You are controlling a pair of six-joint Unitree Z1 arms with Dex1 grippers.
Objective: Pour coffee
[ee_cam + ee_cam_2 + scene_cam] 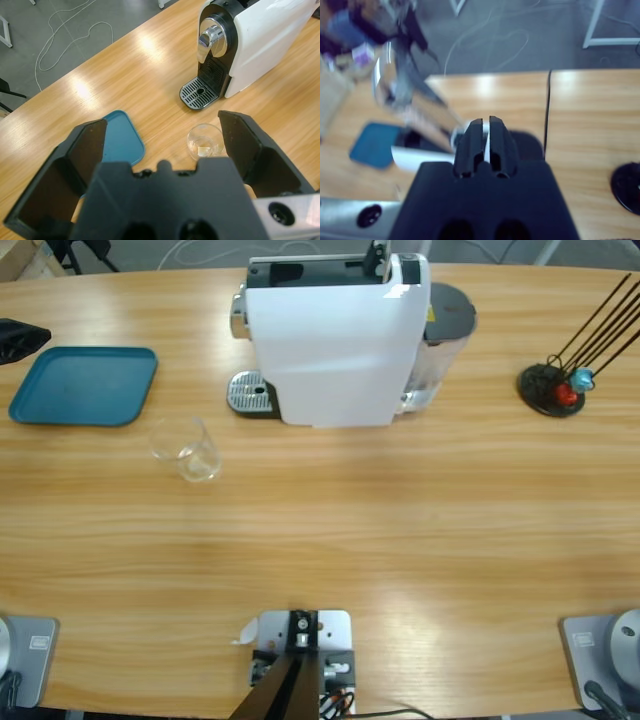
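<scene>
**A:** Where is the coffee [201,470] to go?

**B:** In a small clear glass tumbler [186,448] that stands upright on the wooden table [400,540]. It is empty. The tumbler is just beside the right corner of a teal tray [85,386] and a little in front of the drip grate [250,394] of the white coffee machine [335,340].

**A:** Is either claw on it?

**B:** No. The left claw [165,145] hangs above the table with its jaws spread wide and nothing between them. In the left wrist view the tumbler shows just inside the jaw on the right of the picture, with the tray behind the other jaw and the machine's chrome spout [207,42] farther off.

**A:** And the right one?

**B:** The right claw [486,132] has its jaws pressed together, with only a thin slit between them, and grips nothing. Its view is smeared; behind the jaws I can make out what is probably the white machine and the tray.

**A:** Anything else on the table?

**B:** A round black stand [550,390] with thin dark rods at the far right, well apart from the tumbler.
</scene>
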